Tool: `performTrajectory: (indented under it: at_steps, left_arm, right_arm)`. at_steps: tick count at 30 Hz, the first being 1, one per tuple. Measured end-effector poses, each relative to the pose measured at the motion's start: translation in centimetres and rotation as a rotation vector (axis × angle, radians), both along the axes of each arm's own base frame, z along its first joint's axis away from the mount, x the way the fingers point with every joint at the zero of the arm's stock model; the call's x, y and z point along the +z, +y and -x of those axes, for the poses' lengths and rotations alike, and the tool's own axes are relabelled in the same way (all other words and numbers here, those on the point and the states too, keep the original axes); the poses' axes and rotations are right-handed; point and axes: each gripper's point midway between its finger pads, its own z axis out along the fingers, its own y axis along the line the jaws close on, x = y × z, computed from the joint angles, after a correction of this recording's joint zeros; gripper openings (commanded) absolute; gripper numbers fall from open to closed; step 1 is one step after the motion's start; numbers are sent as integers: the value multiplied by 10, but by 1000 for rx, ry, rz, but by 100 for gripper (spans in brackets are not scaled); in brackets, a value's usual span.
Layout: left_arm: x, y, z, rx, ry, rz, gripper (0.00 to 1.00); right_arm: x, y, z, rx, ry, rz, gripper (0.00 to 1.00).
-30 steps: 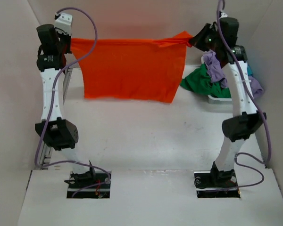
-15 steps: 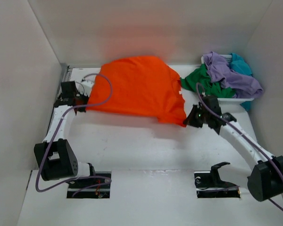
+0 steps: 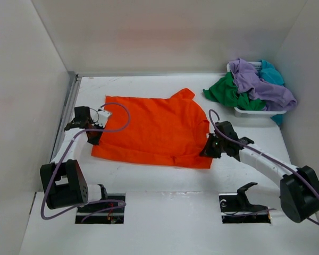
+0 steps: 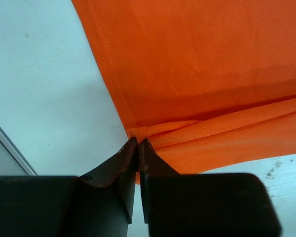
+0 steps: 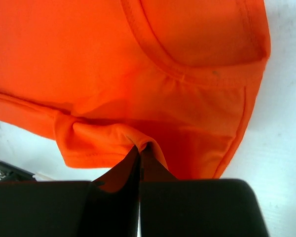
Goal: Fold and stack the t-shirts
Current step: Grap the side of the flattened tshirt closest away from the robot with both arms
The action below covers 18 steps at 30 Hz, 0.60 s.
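The orange t-shirt (image 3: pixel 154 127) lies spread flat on the white table in the top view. My left gripper (image 3: pixel 94 134) is shut on its left hem; the wrist view shows the jaws pinching a fold of orange cloth (image 4: pixel 197 74) at the tips of the left gripper (image 4: pixel 138 140). At the shirt's near right corner my right gripper (image 3: pixel 208 149) is low on the table. In its wrist view the right gripper (image 5: pixel 139 147) is shut on a bunched ridge of the orange shirt (image 5: pixel 138 64). The green (image 3: pixel 225 91), purple (image 3: pixel 255 81) and teal (image 3: pixel 270 73) t-shirts are heaped at the back right.
A white basket (image 3: pixel 251 111) under the heap of shirts stands at the back right, close to the right wall. A metal rail (image 3: pixel 66 114) runs along the left wall. White walls enclose the table on three sides.
Both arms have swung down from holding the orange shirt stretched high at the back. The shirt now lies flat on the table, drawn nearer, with both grippers still pinching it.
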Motion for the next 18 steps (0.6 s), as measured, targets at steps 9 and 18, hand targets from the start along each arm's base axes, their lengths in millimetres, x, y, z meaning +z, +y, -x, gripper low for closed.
performTrajectory:
  at_steps: [9,18]
  left_arm:
    - [6,-4,-47,16,-66,13,6]
    - [-11,-3,-68,37,-72,-3,6]
  right_arm:
    - [10,2,-67,29,-66,50,0]
    - [1,-3,-87,48,-61,84,0]
